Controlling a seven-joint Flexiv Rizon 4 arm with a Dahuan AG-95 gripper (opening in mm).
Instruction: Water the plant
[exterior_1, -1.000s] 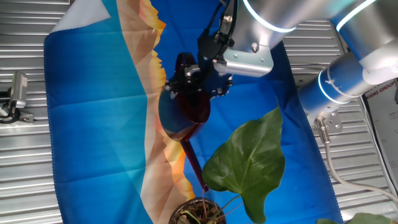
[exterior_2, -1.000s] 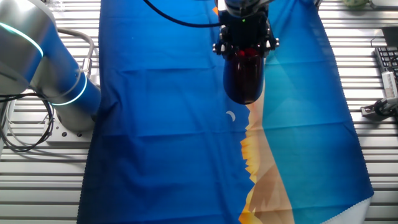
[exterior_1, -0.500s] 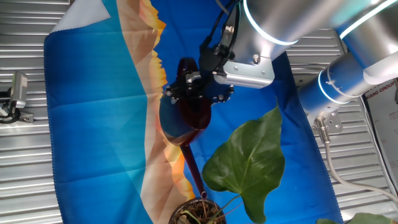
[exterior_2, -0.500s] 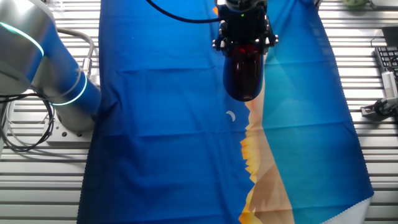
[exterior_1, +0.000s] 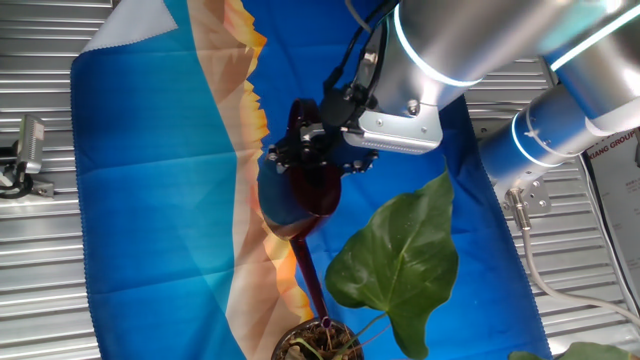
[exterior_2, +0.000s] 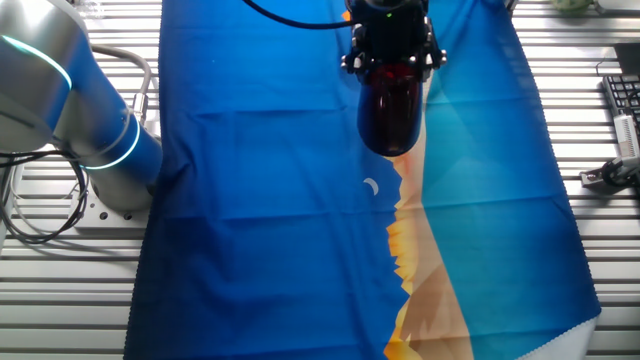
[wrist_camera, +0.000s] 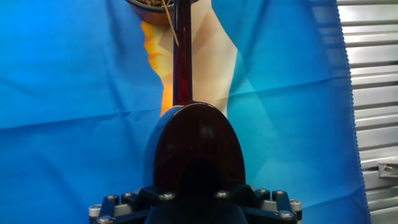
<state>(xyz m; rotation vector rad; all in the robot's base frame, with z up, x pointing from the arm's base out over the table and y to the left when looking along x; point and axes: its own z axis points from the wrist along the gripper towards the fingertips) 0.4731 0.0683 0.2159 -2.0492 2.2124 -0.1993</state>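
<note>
The gripper (exterior_1: 318, 150) has its fingers clamped on the rigid, probably slosh-heavy watering can (exterior_1: 298, 195), best held by its body, whose spout tip reaches the soil of the plant (exterior_1: 400, 262), a delicate, thin-stemmed thing at the tabletop's edge.

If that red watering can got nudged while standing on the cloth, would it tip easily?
Possibly. The watering can has a bulbous body with a long thin spout reaching toward the plant, which probably shifts its balance forward. It looks like thin translucent plastic, so likely light. The tool grips it now.
</note>
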